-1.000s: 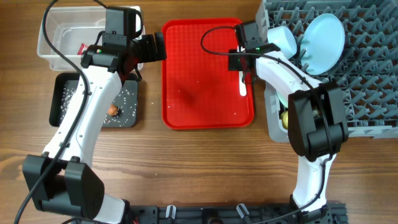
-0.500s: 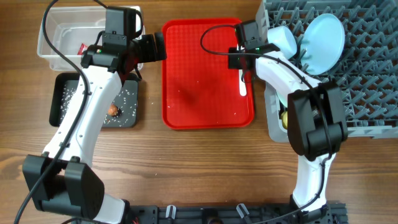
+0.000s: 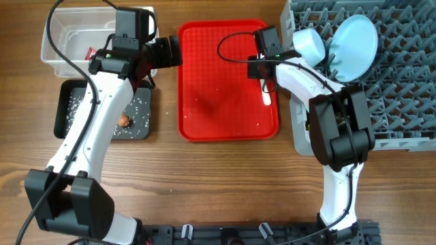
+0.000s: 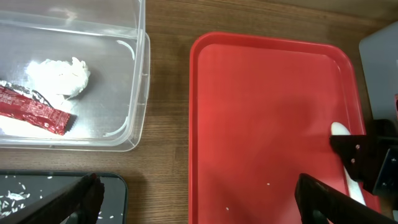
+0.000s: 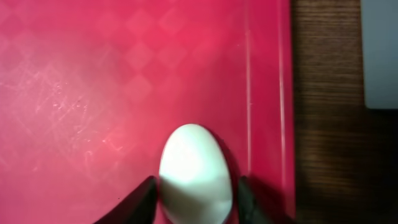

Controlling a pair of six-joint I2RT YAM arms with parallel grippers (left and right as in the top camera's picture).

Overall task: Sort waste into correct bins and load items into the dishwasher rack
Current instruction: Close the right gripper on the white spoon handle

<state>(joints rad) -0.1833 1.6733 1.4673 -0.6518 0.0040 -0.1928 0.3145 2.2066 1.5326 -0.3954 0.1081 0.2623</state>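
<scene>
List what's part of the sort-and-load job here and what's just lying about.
Job:
white plastic spoon
red wrapper
crumpled white tissue ball
white rice grains
small brown food lump
clear rectangular plastic tub
shallow black rectangular tray
pale blue round plate
grey lattice dishwasher rack

Lying about:
flat red serving tray

Robot lab bench: wooden table (image 3: pixel 218 170), two mounted arms, staged dishwasher rack (image 3: pixel 402 68), bins.
</scene>
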